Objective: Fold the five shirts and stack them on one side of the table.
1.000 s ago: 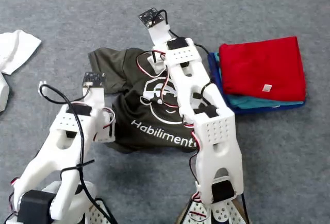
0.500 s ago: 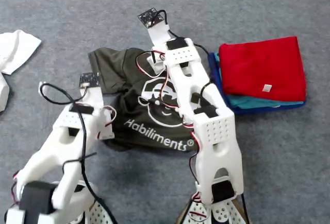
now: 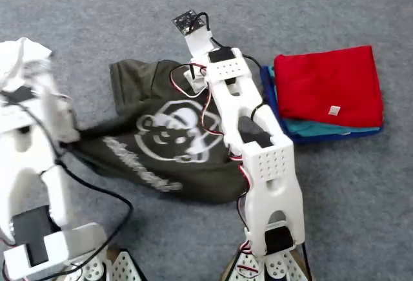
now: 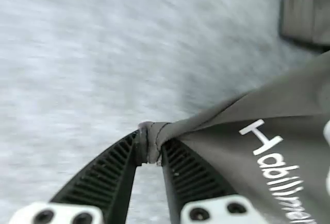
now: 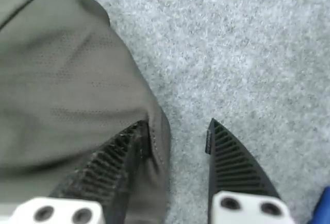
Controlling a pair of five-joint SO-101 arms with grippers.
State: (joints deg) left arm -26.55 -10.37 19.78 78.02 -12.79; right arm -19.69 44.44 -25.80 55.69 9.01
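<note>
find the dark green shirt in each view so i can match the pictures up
High view: the dark green shirt lies spread at the table's middle, between the arms.
Left wrist view: its bunched corner is pinched in the left gripper.
Right wrist view: its edge lies beside one finger of the open right gripper.
Shared landmark: the grey table cover.

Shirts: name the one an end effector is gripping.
The dark olive printed shirt, unfolded mid-table: the left end effector pinches its corner. The red shirt tops a folded stack, untouched.
</note>
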